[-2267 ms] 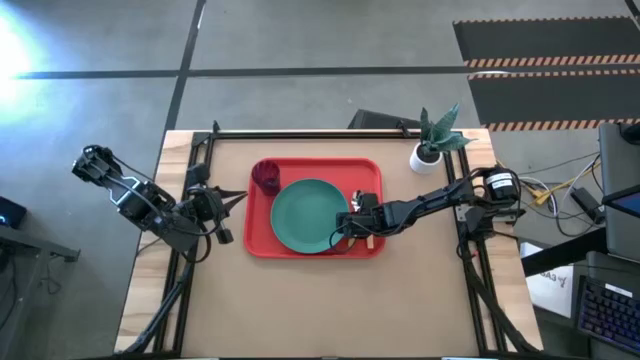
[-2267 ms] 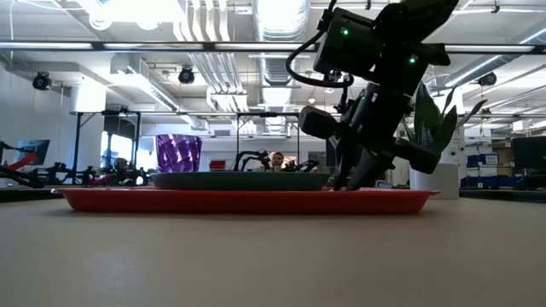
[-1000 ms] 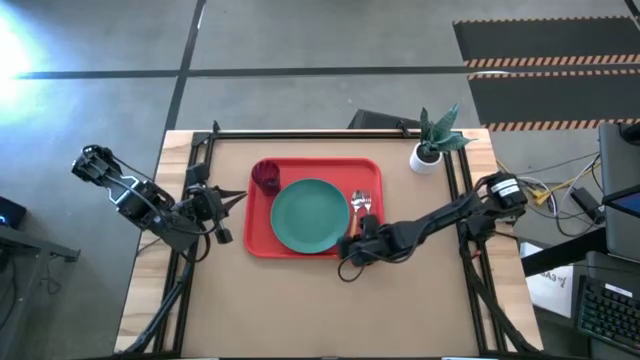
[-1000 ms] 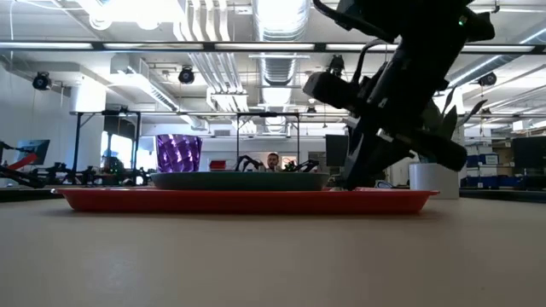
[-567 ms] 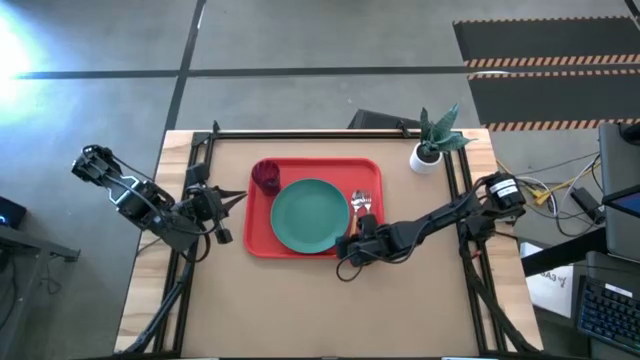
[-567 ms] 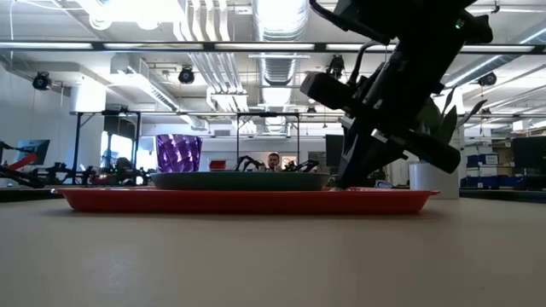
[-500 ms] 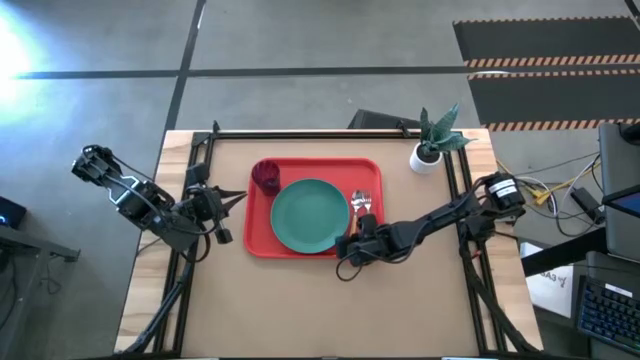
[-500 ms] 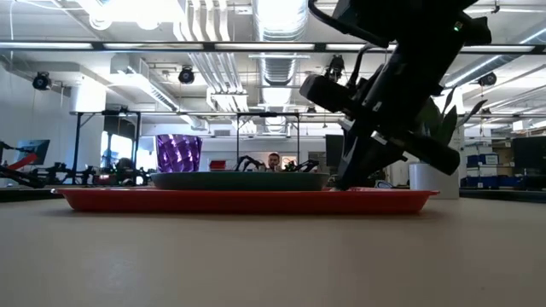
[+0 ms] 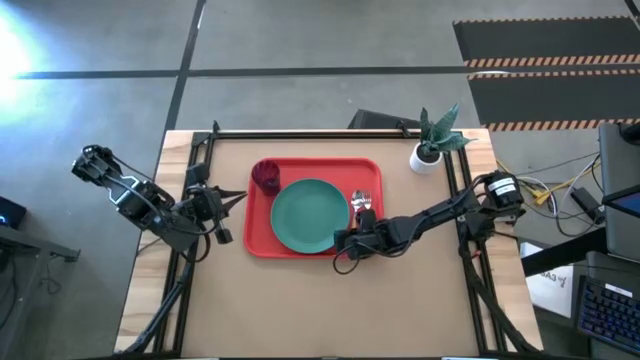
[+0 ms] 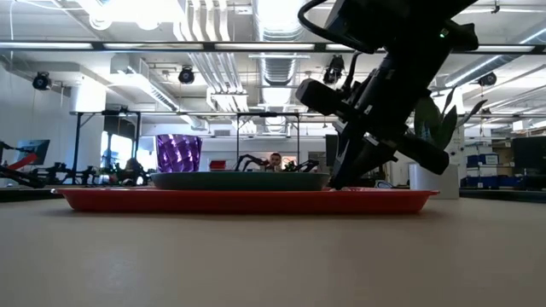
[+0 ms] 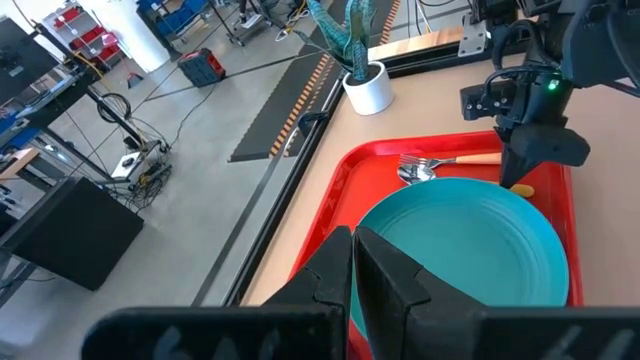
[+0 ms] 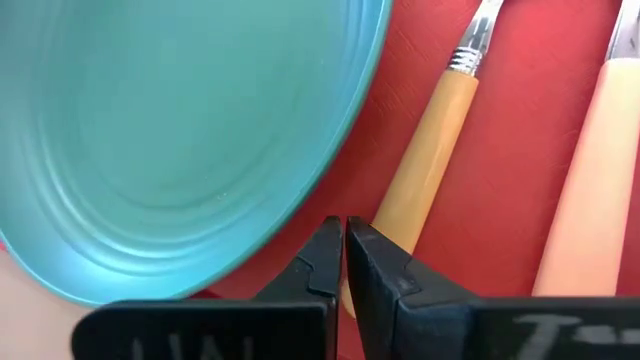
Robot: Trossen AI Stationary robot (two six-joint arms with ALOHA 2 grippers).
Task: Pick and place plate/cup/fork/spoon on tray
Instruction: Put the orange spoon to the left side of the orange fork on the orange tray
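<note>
The plate [image 9: 306, 215] sits mid-tray [image 9: 316, 165], the cup [image 9: 266, 176] in the tray's upper-left corner, and the fork [image 9: 364, 204] and spoon [image 9: 356, 205] lie side by side right of the plate. The right pincer [image 9: 341, 240], fully closed and holding nothing, hangs low at the tray's lower right, tips by a cutlery handle and the plate's rim. A careless sweep from there could nudge a handle or jolt the plate. The left pincer [image 9: 236, 196], closed and empty, waits at the desk's [image 9: 300, 310] left edge.
</note>
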